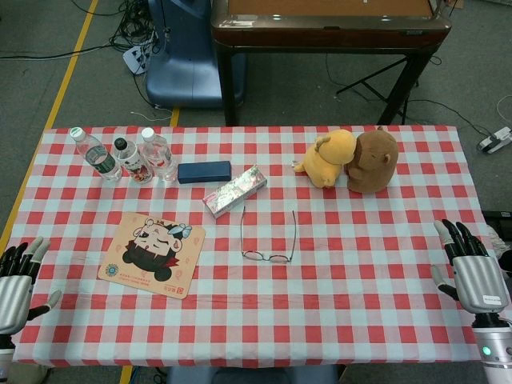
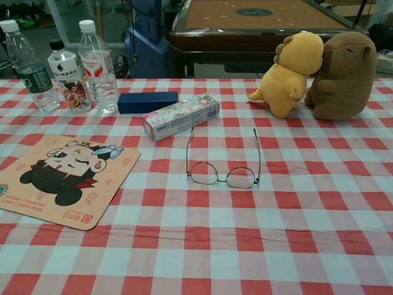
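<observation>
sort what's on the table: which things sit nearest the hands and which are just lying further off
Nearest the hands: mouse pad by the open left hand; glasses, unfolded, mid-table; open right hand touches nothing.

Lying about: three bottles, dark case, printed box, two plush toys.

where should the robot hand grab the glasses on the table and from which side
Probably at the bridge between the two lenses of the glasses, pinched from above. They lie flat on the tablecloth with both arms unfolded and pointing away toward the far edge, lenses nearest the robot. The thin frame leaves little to grip from the side. Either robot hand could try: the left and the right hover open above the table's near corners.
</observation>
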You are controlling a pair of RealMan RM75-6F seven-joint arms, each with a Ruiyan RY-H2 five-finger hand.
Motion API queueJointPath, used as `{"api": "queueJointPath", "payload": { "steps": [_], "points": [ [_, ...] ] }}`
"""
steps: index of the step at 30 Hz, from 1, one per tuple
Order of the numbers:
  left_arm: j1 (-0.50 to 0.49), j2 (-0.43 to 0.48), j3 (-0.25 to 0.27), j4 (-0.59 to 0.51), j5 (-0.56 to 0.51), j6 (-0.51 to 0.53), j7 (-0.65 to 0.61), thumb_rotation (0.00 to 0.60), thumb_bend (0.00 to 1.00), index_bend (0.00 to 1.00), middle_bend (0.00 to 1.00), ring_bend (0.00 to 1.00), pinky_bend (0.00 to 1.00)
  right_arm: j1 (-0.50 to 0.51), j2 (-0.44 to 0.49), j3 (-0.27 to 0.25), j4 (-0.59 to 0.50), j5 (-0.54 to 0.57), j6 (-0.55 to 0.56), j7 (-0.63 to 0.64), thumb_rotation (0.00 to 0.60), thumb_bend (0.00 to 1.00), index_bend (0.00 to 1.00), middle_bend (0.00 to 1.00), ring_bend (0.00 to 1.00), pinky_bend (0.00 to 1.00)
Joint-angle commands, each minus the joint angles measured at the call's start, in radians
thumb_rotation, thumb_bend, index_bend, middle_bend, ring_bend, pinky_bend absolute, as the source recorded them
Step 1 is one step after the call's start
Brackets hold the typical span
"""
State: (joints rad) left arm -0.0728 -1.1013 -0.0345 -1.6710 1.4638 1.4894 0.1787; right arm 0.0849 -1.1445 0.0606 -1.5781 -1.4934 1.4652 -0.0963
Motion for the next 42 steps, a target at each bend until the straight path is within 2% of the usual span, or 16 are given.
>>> {"api": "queueJointPath", "payload": {
  "steps": [1, 9, 14, 19, 22, 25, 27, 30, 35, 38, 42],
  "points": [
    [0.001, -0.001, 0.0, -0.001, -0.001, 0.001, -0.001, 0.6, 0.25, 0.0, 0.0, 0.0, 0.0, 0.001, 0.001, 0.001, 0.0, -0.003, 0.002, 0.002, 0.6, 0.36, 0.0, 0.08, 0.03, 0.17],
    [0.007, -0.005, -0.001, 0.007, 0.003, 0.012, -0.012, 0.6, 0.25, 0.0, 0.0, 0.0, 0.0, 0.006, 0.009, 0.002, -0.01, -0.018, 0.007, 0.003, 0.6, 0.36, 0.0, 0.09, 0.03, 0.17],
    [0.007, -0.002, -0.002, 0.007, -0.002, 0.007, -0.015, 0.6, 0.25, 0.0, 0.0, 0.0, 0.0, 0.017, 0.015, 0.001, -0.02, -0.026, -0.007, -0.001, 0.6, 0.36, 0.0, 0.13, 0.05, 0.17],
    [0.006, -0.002, -0.002, 0.007, -0.003, 0.005, -0.016, 0.6, 0.25, 0.0, 0.0, 0.0, 0.0, 0.034, 0.018, 0.002, -0.039, -0.046, -0.019, -0.021, 0.6, 0.36, 0.0, 0.19, 0.1, 0.17],
    [0.005, -0.003, -0.002, 0.007, -0.004, 0.001, -0.016, 0.6, 0.25, 0.0, 0.0, 0.0, 0.0, 0.054, 0.02, 0.002, -0.052, -0.06, -0.039, -0.04, 0.6, 0.36, 0.0, 0.25, 0.18, 0.18],
    [0.004, -0.003, -0.001, 0.005, -0.003, -0.002, -0.014, 0.6, 0.25, 0.0, 0.0, 0.0, 0.0, 0.084, 0.022, 0.002, -0.07, -0.072, -0.078, -0.059, 0.6, 0.36, 0.0, 0.41, 0.39, 0.31],
    [0.004, -0.003, -0.001, 0.004, -0.002, 0.0, -0.013, 0.6, 0.25, 0.0, 0.0, 0.0, 0.0, 0.116, 0.026, -0.004, -0.092, -0.077, -0.136, -0.06, 0.6, 0.36, 0.0, 0.59, 0.58, 0.46],
    [0.006, -0.004, 0.0, 0.002, 0.0, 0.002, -0.013, 0.6, 0.25, 0.0, 0.0, 0.0, 0.0, 0.163, 0.02, -0.003, -0.107, -0.079, -0.208, -0.066, 0.6, 0.36, 0.0, 0.78, 0.75, 0.66],
    [0.009, -0.003, 0.003, 0.0, 0.0, 0.004, -0.01, 0.6, 0.25, 0.0, 0.0, 0.0, 0.0, 0.241, -0.014, 0.001, -0.123, -0.061, -0.329, -0.082, 0.6, 0.39, 0.0, 0.91, 0.92, 0.83],
    [0.011, -0.002, 0.004, -0.002, -0.001, 0.005, -0.008, 0.6, 0.25, 0.0, 0.0, 0.0, 0.0, 0.284, -0.039, 0.004, -0.125, -0.028, -0.404, -0.095, 0.6, 0.44, 0.0, 0.95, 0.98, 0.89],
    [0.013, 0.0, 0.004, -0.005, -0.001, 0.006, -0.006, 0.6, 0.25, 0.0, 0.0, 0.0, 0.0, 0.33, -0.069, 0.006, -0.126, 0.027, -0.493, -0.131, 0.6, 0.54, 0.0, 0.98, 1.0, 0.93]
  ]
}}
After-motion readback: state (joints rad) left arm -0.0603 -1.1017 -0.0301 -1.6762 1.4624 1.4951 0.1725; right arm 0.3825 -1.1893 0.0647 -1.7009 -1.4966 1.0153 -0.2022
